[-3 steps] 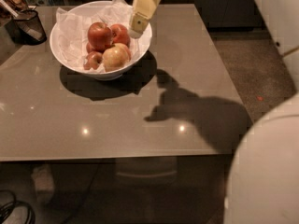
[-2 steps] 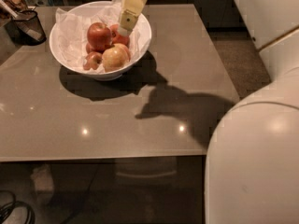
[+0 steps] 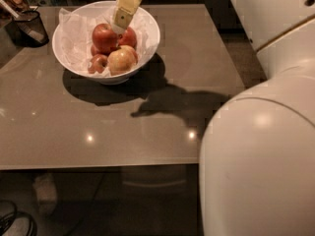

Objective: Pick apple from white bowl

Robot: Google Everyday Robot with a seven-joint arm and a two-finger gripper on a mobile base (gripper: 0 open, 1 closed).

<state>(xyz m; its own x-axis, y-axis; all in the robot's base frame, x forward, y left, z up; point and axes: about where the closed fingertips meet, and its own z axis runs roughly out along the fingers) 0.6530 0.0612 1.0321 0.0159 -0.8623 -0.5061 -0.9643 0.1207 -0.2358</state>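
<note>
Since the earlier frames the gripper (image 3: 119, 24) had swung left from above the bowl's (image 3: 153, 39) right rim but stayed above the bowl. Its pale yellow tip showed between the apple (image 3: 103, 37) and a brighter red apple (image 3: 130, 36). It held nothing. The robot's smooth white body (image 3: 261, 161) filled more of the right side. The apple, round, dark red and glossy, lay in the glossy white bowl on crumpled paper (image 3: 74, 31), behind a yellow-tan apple (image 3: 121, 61). The bowl stood on a polished grey table (image 3: 98, 132) near a black mesh cup (image 3: 30, 26).
</note>
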